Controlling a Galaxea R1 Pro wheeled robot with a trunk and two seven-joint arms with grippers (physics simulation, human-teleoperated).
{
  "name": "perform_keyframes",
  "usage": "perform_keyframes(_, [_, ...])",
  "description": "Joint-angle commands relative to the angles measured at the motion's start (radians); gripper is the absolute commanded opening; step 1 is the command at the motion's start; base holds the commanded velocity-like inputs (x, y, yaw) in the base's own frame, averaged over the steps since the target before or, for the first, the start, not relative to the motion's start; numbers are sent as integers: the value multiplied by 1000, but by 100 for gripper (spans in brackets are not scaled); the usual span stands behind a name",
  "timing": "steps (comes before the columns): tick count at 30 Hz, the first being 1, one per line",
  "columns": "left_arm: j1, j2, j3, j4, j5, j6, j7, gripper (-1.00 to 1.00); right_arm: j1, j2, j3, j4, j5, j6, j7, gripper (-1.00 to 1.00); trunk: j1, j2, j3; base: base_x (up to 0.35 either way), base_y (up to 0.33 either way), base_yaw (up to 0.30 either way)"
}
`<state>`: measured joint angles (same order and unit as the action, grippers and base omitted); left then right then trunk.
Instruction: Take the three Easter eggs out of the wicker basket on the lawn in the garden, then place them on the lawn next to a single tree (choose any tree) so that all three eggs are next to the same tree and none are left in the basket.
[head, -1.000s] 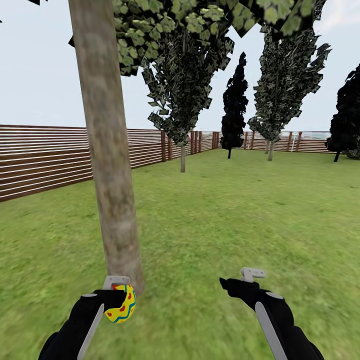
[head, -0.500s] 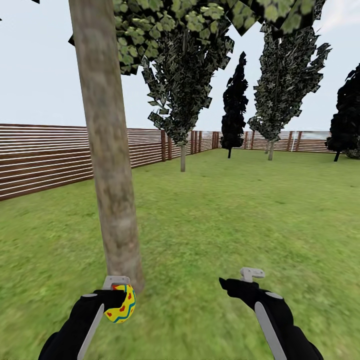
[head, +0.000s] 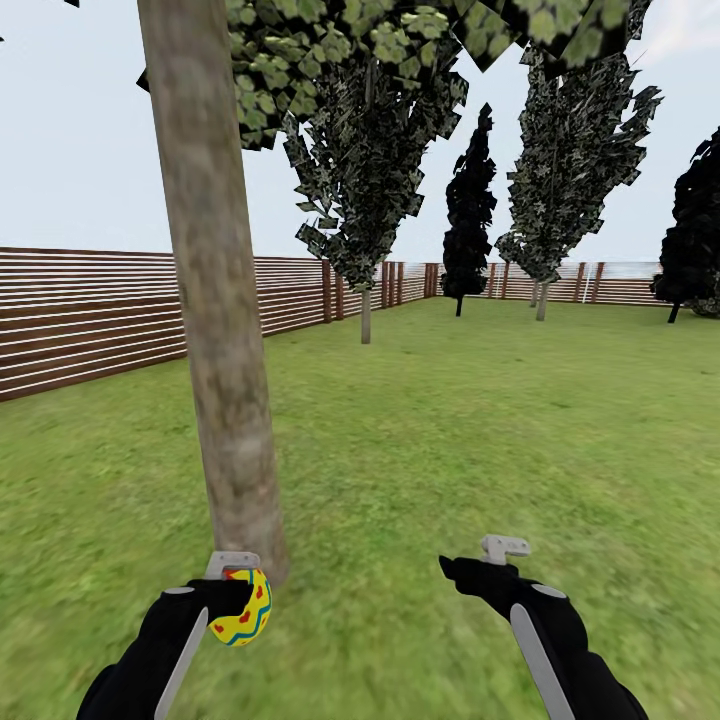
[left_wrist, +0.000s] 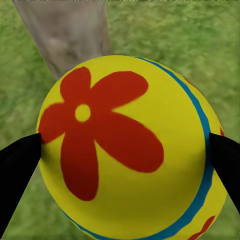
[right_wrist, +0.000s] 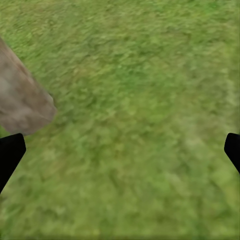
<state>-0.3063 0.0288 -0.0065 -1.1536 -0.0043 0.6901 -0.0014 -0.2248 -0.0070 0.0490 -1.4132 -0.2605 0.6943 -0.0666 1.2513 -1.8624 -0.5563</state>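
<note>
A thick grey-brown tree (head: 215, 300) trunk leans up from the lawn (head: 450, 430) just ahead of me at the left. My left gripper (head: 238, 605) is shut on one yellow Easter egg (head: 242, 608) with red flowers and blue bands, held just in front of the trunk's base. In the left wrist view the egg (left_wrist: 125, 150) sits between both black fingers, with the trunk (left_wrist: 70, 35) behind it. My right gripper (head: 478, 570) hangs open over bare grass, nothing between its fingers (right_wrist: 11, 152). The wicker basket is out of view.
A brown slat fence (head: 90, 320) runs along the left and the back. Thin-trunked trees (head: 366, 200) and dark cypress-like trees (head: 468, 210) stand far back. Open grass stretches to the right of the trunk.
</note>
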Motion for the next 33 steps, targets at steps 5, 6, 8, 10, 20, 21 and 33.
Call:
perform_keyframes(5, [-1, 0, -1, -2, 0, 5, 0, -100, -1, -2, 2, -1, -8, 4, -7, 100, 0, -1, -1, 10, 0, 0])
perform_keyframes(6, [-1, 0, -1, -2, -1, 5, 0, -100, -1, -2, 2, -1, -8, 4, -7, 100, 0, -1, -1, 126, 0, 0])
perform_keyframes(8, [-1, 0, -1, -1, -1, 5, 0, -100, -1, -2, 2, -1, -8, 4, -7, 100, 0, -1, -1, 223, -15, 0])
perform_keyframes(10, [-1, 0, -1, 0, -2, 5, 0, -100, -1, -1, 2, 0, -8, 4, -7, 100, 0, -1, -1, 208, -39, 0])
perform_keyframes(20, [-1, 0, -1, 0, -5, 5, 0, -100, -1, 7, 4, -1, -8, 4, -7, 100, 0, -1, -1, 143, -34, 64])
perform_keyframes(21, [-1, 0, -1, 0, -5, 5, 0, -100, -1, 7, 5, -1, -8, 4, -7, 100, 0, -1, -1, 165, -117, 72])
perform_keyframes(33, [-1, 0, -1, 0, -1, 5, -1, -100, -1, 2, 9, -3, -8, 6, -7, 100, 0, -1, -1, 45, -39, 5])
